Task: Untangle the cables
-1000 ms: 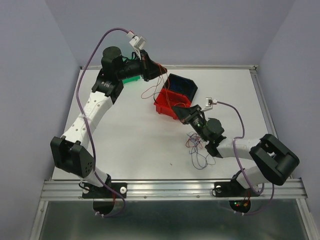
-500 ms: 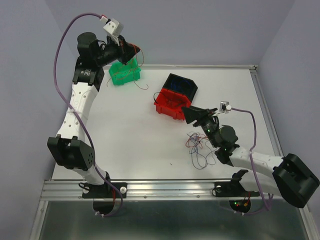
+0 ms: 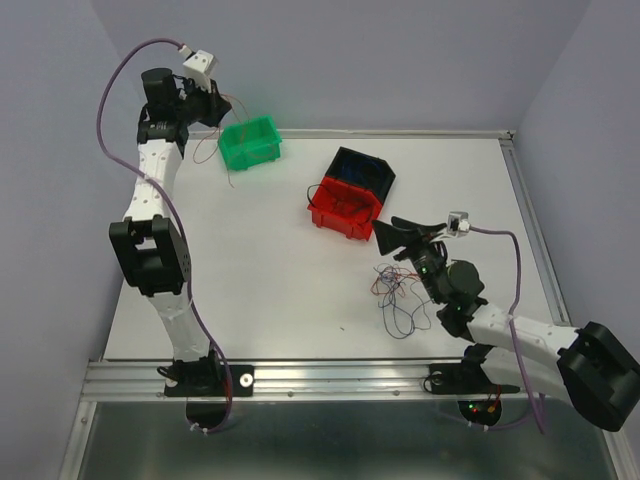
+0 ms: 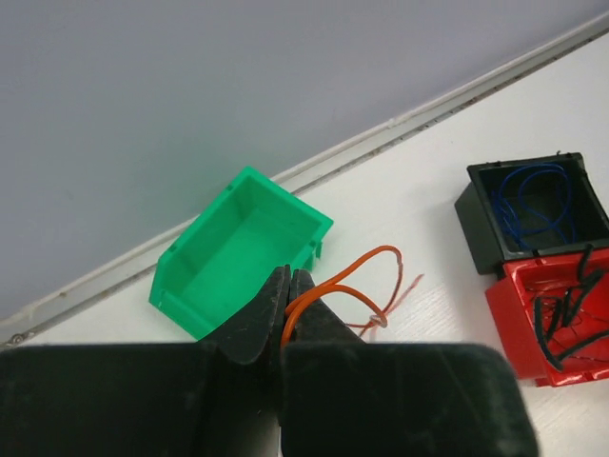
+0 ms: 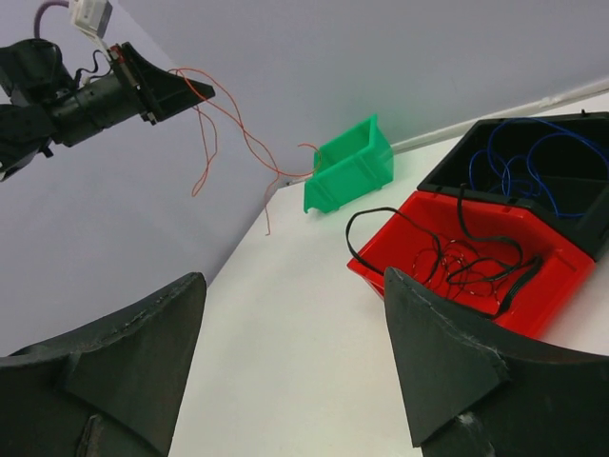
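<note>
One thin orange cable (image 4: 354, 266) is pinched in my shut left gripper (image 4: 288, 277), raised high at the far left, left of the green bin (image 3: 262, 150). Its loose end dangles beside the green bin. A small tangle of red, dark and orange cables (image 3: 400, 300) lies on the table beside my right arm. My right gripper (image 3: 395, 235) hovers open just beyond that tangle with nothing between its fingers (image 5: 143, 352), facing the red bin (image 5: 433, 284).
The red bin (image 3: 340, 222) holds black and red wires. The black bin (image 3: 350, 152) behind it holds blue wires. The green bin (image 4: 186, 295) shows nothing inside. Walls rise at the table's back, left and right edges.
My left arm swung left and down from near the red bin, carrying the orange cable past the green bin. My right gripper opened and drew back towards the right.
</note>
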Robot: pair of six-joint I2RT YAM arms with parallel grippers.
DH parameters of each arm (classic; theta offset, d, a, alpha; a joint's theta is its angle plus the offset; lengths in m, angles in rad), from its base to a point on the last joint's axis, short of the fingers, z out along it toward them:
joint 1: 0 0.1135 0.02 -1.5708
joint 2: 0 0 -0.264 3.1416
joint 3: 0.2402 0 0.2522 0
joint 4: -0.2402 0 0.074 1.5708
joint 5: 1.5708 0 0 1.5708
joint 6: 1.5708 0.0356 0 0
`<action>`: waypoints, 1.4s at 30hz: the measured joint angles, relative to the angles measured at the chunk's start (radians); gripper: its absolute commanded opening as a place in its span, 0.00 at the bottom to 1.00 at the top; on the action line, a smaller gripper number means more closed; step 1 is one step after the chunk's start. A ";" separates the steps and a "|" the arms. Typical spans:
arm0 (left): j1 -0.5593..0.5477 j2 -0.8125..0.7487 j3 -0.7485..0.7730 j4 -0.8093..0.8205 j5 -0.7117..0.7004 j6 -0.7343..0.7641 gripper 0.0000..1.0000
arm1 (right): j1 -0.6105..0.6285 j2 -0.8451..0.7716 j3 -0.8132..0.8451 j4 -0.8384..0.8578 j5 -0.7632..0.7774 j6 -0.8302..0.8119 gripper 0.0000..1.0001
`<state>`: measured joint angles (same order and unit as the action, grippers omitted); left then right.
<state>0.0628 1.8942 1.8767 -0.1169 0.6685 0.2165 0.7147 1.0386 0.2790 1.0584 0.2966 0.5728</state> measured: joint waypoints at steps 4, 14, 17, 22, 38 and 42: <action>0.021 0.078 0.090 0.000 0.000 0.000 0.00 | 0.000 -0.025 -0.012 -0.003 0.006 -0.012 0.80; 0.031 0.226 0.273 0.059 -0.070 0.005 0.00 | 0.000 -0.068 -0.045 -0.004 0.010 -0.027 0.80; 0.031 0.290 0.320 0.086 -0.103 0.002 0.00 | 0.000 -0.077 -0.047 -0.004 0.010 -0.027 0.79; 0.031 0.370 0.357 0.127 -0.143 -0.021 0.00 | 0.000 -0.093 -0.050 -0.004 0.010 -0.027 0.78; -0.018 0.528 0.362 0.263 -0.229 -0.060 0.00 | 0.000 -0.151 -0.083 -0.004 0.006 -0.026 0.77; -0.045 0.561 0.362 0.267 -0.246 -0.048 0.00 | 0.000 -0.163 -0.093 -0.003 0.006 -0.024 0.77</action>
<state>0.0174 2.4550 2.2387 0.1505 0.4229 0.1684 0.7147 0.8761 0.1860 1.0550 0.3031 0.5491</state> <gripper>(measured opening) 0.048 0.771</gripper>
